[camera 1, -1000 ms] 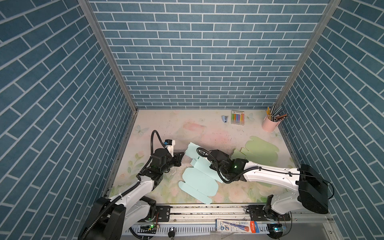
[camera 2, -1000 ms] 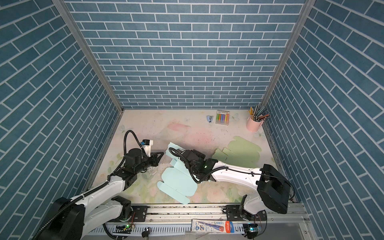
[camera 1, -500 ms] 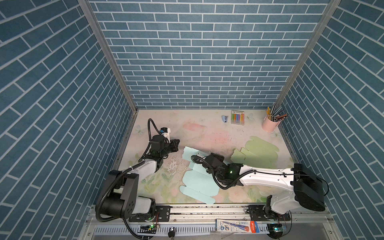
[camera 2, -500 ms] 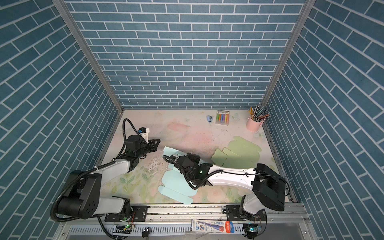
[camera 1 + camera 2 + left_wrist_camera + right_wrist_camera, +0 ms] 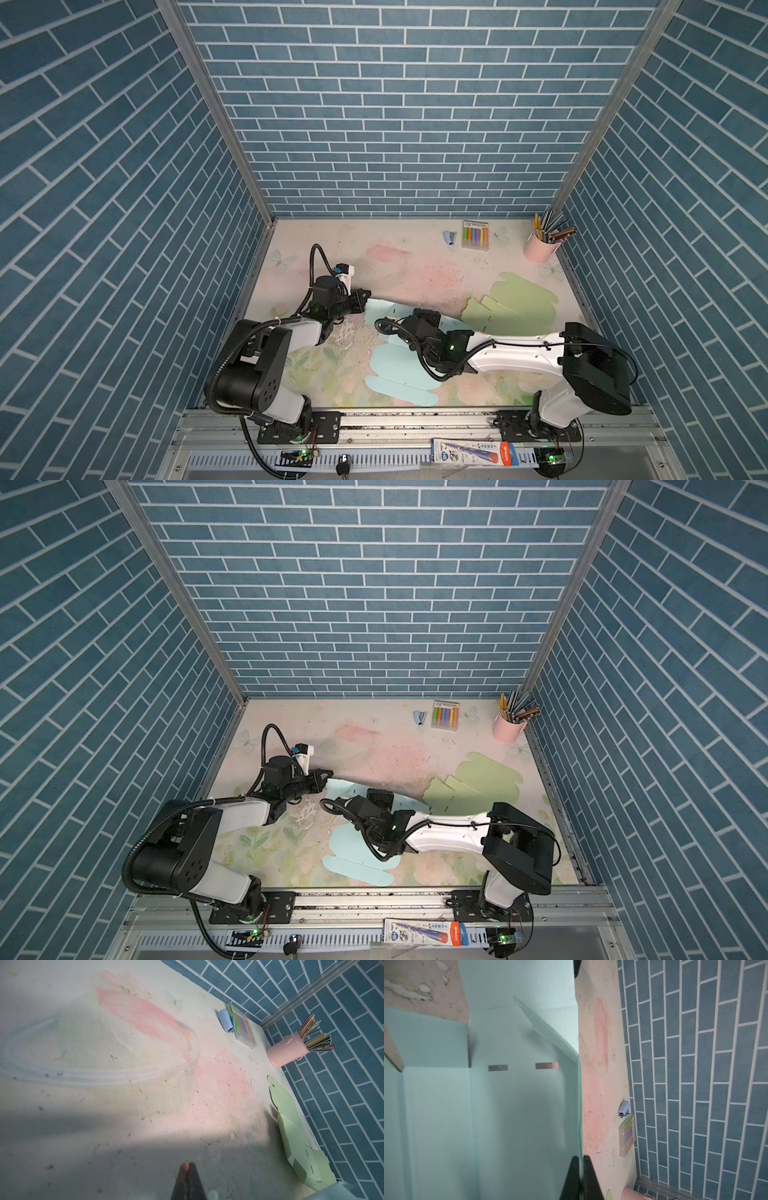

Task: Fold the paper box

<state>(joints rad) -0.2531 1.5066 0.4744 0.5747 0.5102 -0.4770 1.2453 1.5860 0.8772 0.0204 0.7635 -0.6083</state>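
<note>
The paper box [image 5: 397, 368] [image 5: 353, 856] is a light blue cut sheet lying unfolded at the front middle of the table. My right gripper [image 5: 424, 316] [image 5: 380, 795] reaches over its far part. In the right wrist view the right gripper [image 5: 581, 1157] is shut on the thin raised edge of one blue panel [image 5: 508, 1105]. My left gripper [image 5: 365, 296] [image 5: 328, 776] hovers by the sheet's far left corner. In the left wrist view the left gripper [image 5: 188, 1164] is shut on nothing above bare table, with a blue corner [image 5: 336, 1192] of the sheet off to its side.
A light green cut sheet [image 5: 519, 303] [image 5: 291, 1126] lies at the right. At the back right stand a pink cup of pencils [image 5: 540, 249], a crayon box [image 5: 475, 235] and a small stapler [image 5: 449, 237]. Blue brick walls close in three sides.
The left arm folded back and its gripper swung farther toward the back, by the sheet's far corner. The right gripper shifted a little left with the panel edge, and the sheet's raised far flap sank lower.
</note>
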